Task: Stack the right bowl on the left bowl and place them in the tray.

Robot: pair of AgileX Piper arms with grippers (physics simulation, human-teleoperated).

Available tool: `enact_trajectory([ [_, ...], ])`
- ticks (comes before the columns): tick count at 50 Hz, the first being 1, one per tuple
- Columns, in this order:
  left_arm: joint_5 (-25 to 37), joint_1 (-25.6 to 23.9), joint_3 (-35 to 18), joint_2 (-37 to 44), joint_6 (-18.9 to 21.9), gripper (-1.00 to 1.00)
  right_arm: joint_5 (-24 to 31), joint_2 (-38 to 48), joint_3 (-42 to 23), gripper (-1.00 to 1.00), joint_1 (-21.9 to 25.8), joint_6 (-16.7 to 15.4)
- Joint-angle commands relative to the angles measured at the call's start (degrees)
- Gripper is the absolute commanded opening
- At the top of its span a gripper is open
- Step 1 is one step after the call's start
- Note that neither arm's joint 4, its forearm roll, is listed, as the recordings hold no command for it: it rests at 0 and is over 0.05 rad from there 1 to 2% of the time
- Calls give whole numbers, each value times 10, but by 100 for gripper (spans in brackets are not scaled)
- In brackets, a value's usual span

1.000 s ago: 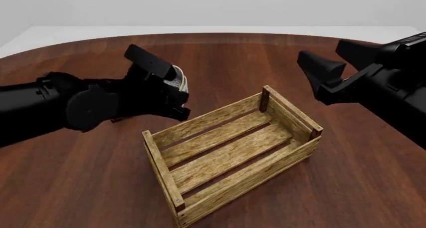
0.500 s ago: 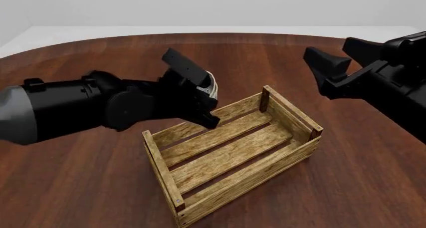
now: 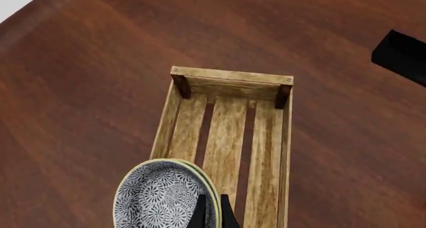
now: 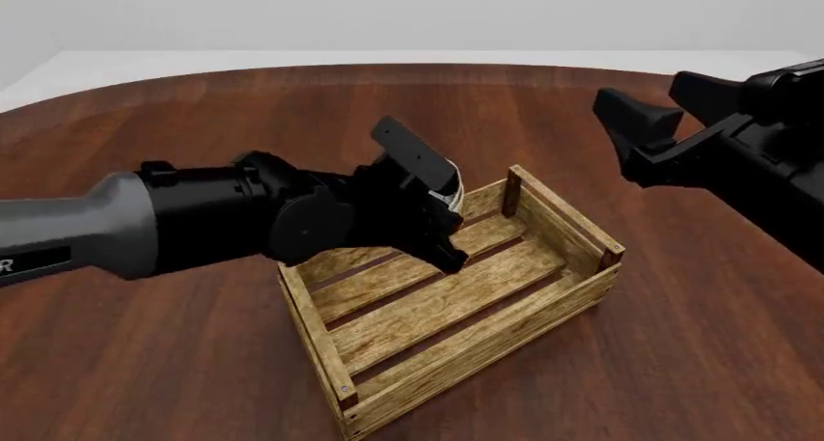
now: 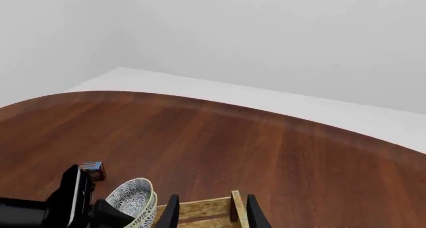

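1. Nearest you sits the tray (image 4: 451, 311), a light-wood slatted crate on the dark tabletop (image 4: 154, 364); its floor is bare slats, with nothing set in it yet.
2. Above the tray's left, far part hangs your left claw (image 4: 431, 205), pinched on the rim of the stacked bowls (image 3: 166, 198). The left wrist view shows a patterned grey-white inside and a doubled rim edge, so I judge the stacking done: one bowl nested in the other.
3. The bowls are held in the air, tilted, over the crate's far long side rather than its middle, and they touch no slat that I can see.
4. Further off to the right, your right claw (image 4: 644, 137) hovers above the tabletop beyond the tray's far corner; its two fingers stand apart and grip nothing.
5. What is left, as I judge it: bring the stack over the middle slats, level it, lower it inside the walls and let go.
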Motion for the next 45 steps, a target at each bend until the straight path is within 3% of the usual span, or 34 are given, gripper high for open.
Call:
enact_trajectory([
  [1,-11,-17,-19,35,4,-100,5,-11,1,100,-8,4],
  [45,-35,-35,-43,162,9,-100,13,-30,2,100,-14,8],
])
